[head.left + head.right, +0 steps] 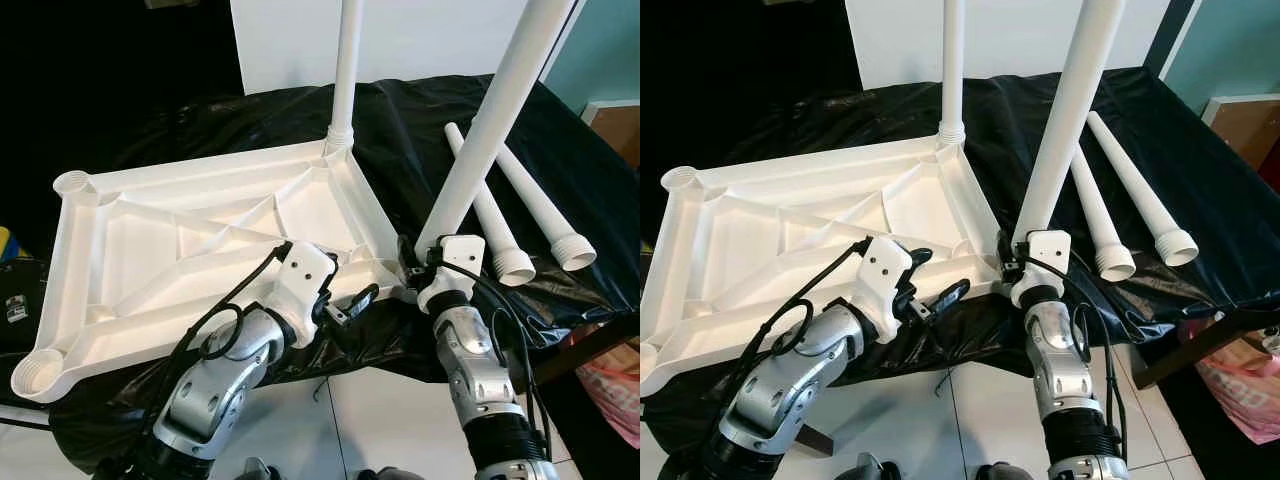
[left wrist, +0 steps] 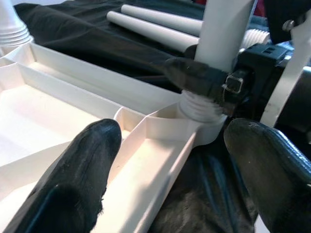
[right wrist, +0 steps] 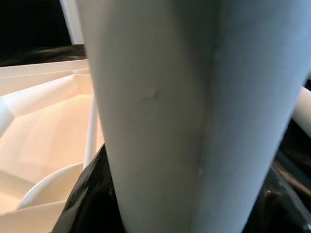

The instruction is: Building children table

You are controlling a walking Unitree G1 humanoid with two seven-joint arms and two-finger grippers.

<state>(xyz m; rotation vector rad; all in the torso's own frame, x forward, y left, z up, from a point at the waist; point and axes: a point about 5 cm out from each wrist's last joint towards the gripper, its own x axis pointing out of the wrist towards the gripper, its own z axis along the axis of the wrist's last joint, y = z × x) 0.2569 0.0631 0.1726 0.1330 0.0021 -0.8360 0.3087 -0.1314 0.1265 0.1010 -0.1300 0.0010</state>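
Note:
The white table top (image 1: 150,240) lies upside down on a black cloth. One white leg (image 1: 346,70) stands upright in its far right corner. A second leg (image 1: 490,130) leans slightly over the near right corner socket, its threaded end (image 2: 199,107) sitting in the socket. My right gripper (image 1: 418,262) is shut on this leg just above the thread; the leg (image 3: 184,116) sits close between the fingers. My left gripper (image 2: 172,145) is open, its fingers astride the table top's near rim beside that corner. Two more legs (image 1: 540,205) lie loose on the cloth to the right.
Empty sockets show at the far left corner (image 1: 72,183) and near left corner (image 1: 38,375). The black cloth (image 1: 420,140) drapes over the support's front edge. A brown box (image 1: 615,125) stands far right, a pink bag (image 1: 610,390) on the tiled floor lower right.

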